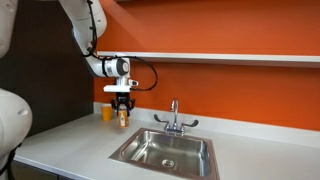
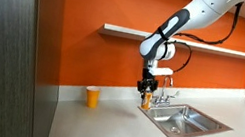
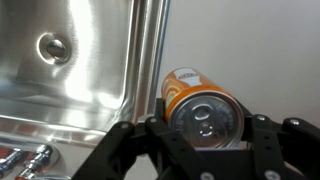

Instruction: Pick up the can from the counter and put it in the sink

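Jaws of my gripper (image 1: 122,108) were closed on the can (image 3: 205,118), held above the counter (image 1: 70,140) beside the sink (image 1: 140,148); its drain (image 3: 52,46) showed.

An orange wall (image 1: 240,90) carries a long white shelf (image 1: 230,58) beside a grey panel (image 2: 4,48).

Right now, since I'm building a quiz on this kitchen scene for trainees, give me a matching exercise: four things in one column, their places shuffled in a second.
Things:
1 can
2 yellow cup
3 faucet
4 drain

Places:
A at the rear rim of the sink
B in the floor of that sink
C held in the gripper
D on the counter by the orange wall

Pairs: 1-C, 2-D, 3-A, 4-B.
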`<state>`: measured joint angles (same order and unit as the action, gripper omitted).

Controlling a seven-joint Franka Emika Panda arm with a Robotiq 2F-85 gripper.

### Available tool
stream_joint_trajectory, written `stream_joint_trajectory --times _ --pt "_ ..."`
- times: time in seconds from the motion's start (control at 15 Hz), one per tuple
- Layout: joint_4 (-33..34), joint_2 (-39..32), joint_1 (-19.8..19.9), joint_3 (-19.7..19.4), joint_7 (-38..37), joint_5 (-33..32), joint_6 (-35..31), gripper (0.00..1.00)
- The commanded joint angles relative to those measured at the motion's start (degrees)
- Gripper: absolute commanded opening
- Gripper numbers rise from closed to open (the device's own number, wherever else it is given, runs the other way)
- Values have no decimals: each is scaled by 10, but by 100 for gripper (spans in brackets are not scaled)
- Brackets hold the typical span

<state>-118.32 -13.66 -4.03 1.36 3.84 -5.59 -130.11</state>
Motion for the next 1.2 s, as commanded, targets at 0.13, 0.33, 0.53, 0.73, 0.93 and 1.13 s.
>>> stream_joint_trajectory --times 0.13,0.33,0.53,0.73,0.93,1.13 --pt "-67 63 30 -15 -1 15 -13 38" --pt "-92 80 43 -27 0 23 -20 38" --pt "-113 93 55 -39 0 28 -27 38" --pt "-127 98 66 -52 -1 26 -36 38" --pt "-136 97 76 -63 -1 26 -45 38" --pt "-138 88 84 -71 0 27 -61 38"
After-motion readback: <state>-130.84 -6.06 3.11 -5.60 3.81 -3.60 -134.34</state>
